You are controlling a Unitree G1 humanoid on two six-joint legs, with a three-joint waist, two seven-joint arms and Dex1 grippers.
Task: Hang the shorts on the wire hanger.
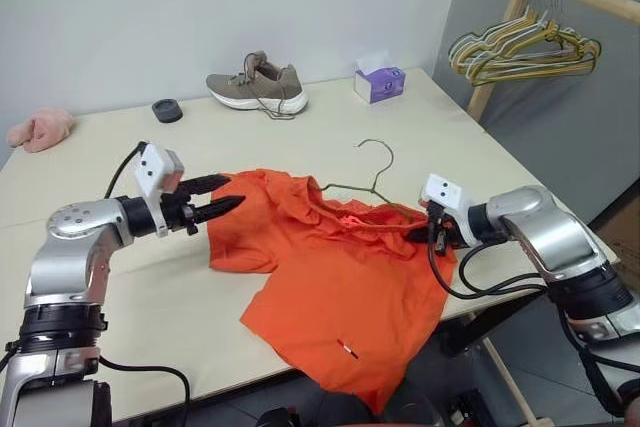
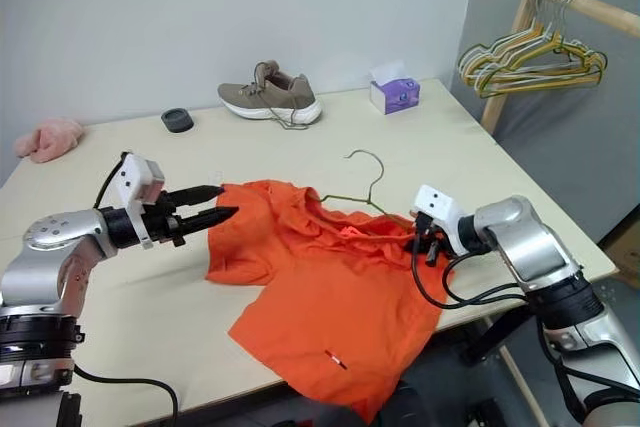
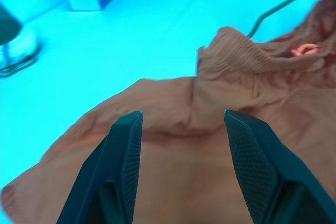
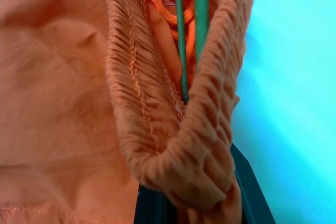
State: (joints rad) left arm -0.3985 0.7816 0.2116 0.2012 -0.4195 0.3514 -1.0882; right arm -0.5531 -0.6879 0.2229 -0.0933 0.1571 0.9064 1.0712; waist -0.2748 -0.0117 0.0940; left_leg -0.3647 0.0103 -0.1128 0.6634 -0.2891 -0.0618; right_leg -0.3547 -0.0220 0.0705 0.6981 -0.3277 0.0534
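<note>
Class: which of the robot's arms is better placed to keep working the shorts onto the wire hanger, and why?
Right, probably. The right pincer is shut on the waistband of the shorts beside the wire hanger; the left pincer is open and holds nothing.

shorts (image 1: 330,277) over wire hanger (image 1: 372,162), on table (image 1: 150,307)

The left arm is reaching in from the desk's left side, elbow bent, forearm running nearly level. The left gripper (image 1: 228,194) is standing with its two black fingers (image 3: 123,156) parted and nothing between them. The right arm is angling inward from the desk's right edge, and the right gripper (image 1: 424,232) is clamping the shorts' (image 1: 340,287) gathered waistband.
</note>
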